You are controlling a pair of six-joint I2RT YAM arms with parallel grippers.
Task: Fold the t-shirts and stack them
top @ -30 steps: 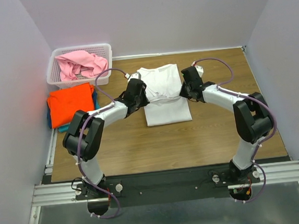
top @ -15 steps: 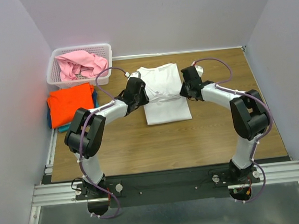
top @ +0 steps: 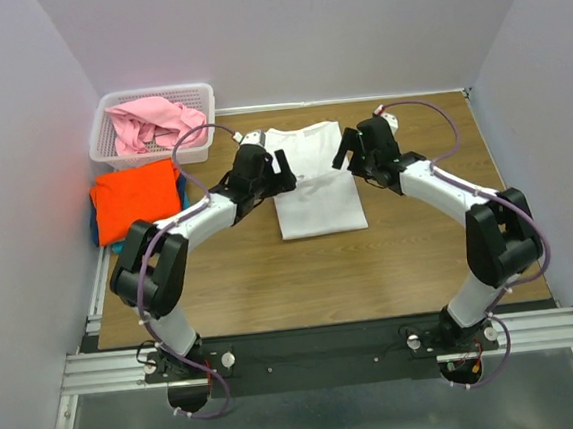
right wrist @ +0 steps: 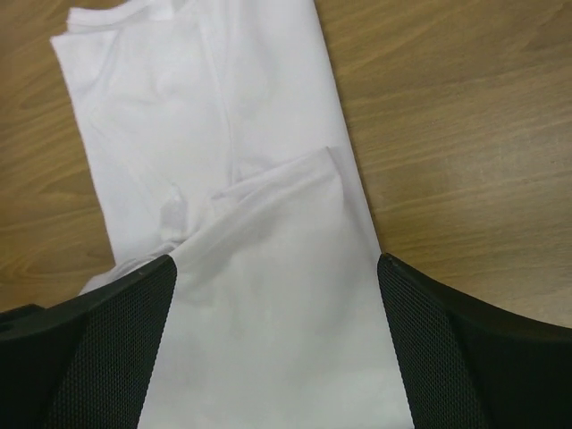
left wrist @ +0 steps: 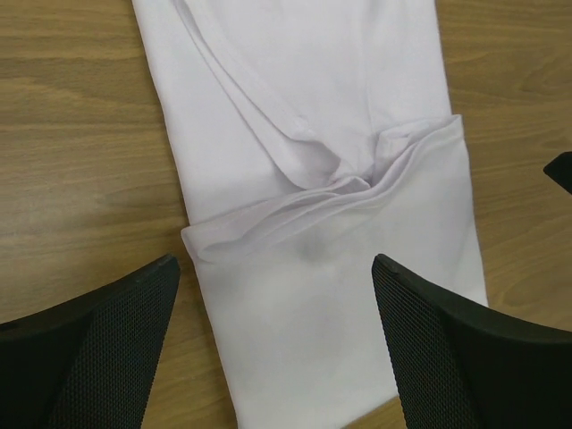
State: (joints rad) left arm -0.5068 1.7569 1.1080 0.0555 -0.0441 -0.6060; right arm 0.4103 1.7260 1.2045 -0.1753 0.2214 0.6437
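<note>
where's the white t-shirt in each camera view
Top view: white t-shirt at the centre of the table.
Left wrist: white t-shirt fills the middle, top to bottom.
Right wrist: white t-shirt runs from upper left to bottom centre.
Shared landmark: the folded edge across it.

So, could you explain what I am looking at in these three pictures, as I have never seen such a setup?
These are two robot arms bolted at the near edge of a wooden table. One picture looks down from above and behind them. The other two come from a camera on each wrist, so the black shapes are that arm's own fingers. A partly folded white cloth t-shirt lies mid-table. The left tool and the right tool hover over it, both open, holding nothing. At the left, a folded bright orange t-shirt lies on a teal t-shirt, and a crumpled pink t-shirt sits in a white plastic lattice basket.
</note>
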